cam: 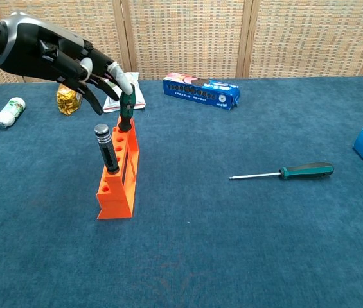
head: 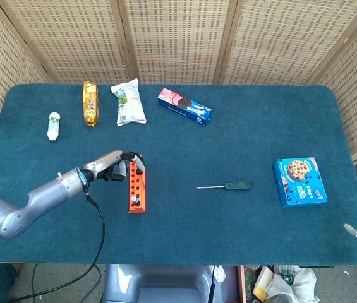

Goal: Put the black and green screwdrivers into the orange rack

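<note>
The orange rack [head: 136, 186] [cam: 118, 174] stands left of the table's middle. A black screwdriver [cam: 106, 150] stands upright in a near hole of it. At the rack's far end my left hand [head: 110, 166] [cam: 72, 56] touches the handle of a green-and-black screwdriver [cam: 127, 109], which stands upright with its tip down in the rack. A second green screwdriver [head: 226, 186] [cam: 285, 172] lies flat on the cloth to the right, untouched. Only spread fingertips of my right hand [head: 354, 231] show at the head view's right edge, holding nothing.
Along the far edge lie a white bottle [head: 54, 125], a gold snack pack [head: 90, 103], a white-green pouch [head: 128, 102] and a blue-pink biscuit box [head: 185, 106]. A blue cookie box [head: 299, 182] sits at the right.
</note>
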`<state>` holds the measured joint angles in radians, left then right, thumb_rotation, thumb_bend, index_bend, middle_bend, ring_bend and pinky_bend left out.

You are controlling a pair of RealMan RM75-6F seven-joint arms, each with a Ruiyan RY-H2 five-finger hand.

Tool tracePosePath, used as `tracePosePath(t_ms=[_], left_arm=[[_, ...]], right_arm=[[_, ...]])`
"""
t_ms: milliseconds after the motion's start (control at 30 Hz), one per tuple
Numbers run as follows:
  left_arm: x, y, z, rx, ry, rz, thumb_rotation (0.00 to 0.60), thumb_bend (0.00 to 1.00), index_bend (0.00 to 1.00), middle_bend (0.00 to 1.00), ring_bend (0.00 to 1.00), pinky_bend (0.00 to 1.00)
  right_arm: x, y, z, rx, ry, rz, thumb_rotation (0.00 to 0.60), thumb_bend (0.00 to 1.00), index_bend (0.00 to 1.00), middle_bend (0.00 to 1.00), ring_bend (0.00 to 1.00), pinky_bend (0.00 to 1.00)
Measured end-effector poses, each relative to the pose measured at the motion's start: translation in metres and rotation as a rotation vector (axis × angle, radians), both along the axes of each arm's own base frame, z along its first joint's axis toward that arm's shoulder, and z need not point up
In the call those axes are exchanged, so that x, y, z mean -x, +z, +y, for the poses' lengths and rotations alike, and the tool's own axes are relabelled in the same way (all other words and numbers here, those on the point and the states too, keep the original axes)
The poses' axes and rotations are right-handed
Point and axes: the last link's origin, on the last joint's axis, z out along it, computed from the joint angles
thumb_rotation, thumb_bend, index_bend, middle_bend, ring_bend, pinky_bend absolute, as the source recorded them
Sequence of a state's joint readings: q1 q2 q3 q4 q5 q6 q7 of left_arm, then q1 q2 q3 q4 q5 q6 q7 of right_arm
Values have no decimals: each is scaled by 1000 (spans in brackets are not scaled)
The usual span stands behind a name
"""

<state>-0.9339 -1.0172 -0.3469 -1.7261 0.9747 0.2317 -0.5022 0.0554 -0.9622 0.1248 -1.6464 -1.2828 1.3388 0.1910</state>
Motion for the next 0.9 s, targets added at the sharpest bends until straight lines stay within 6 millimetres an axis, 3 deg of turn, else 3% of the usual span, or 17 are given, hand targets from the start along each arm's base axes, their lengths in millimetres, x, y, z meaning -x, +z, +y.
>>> tracePosePath(t_ms=[333,900], left_arm=[[10,2,1,-5,-12,61,600,1000,376,194,160,268],[20,29,-2,-64,-27,139,600,1000,395,226,167,248]], right_arm=[[-1,0,1,3,2,0,600,0,0,0,0,0],[-1,0,1,1,4,-1,600,0,0,0,0,0]])
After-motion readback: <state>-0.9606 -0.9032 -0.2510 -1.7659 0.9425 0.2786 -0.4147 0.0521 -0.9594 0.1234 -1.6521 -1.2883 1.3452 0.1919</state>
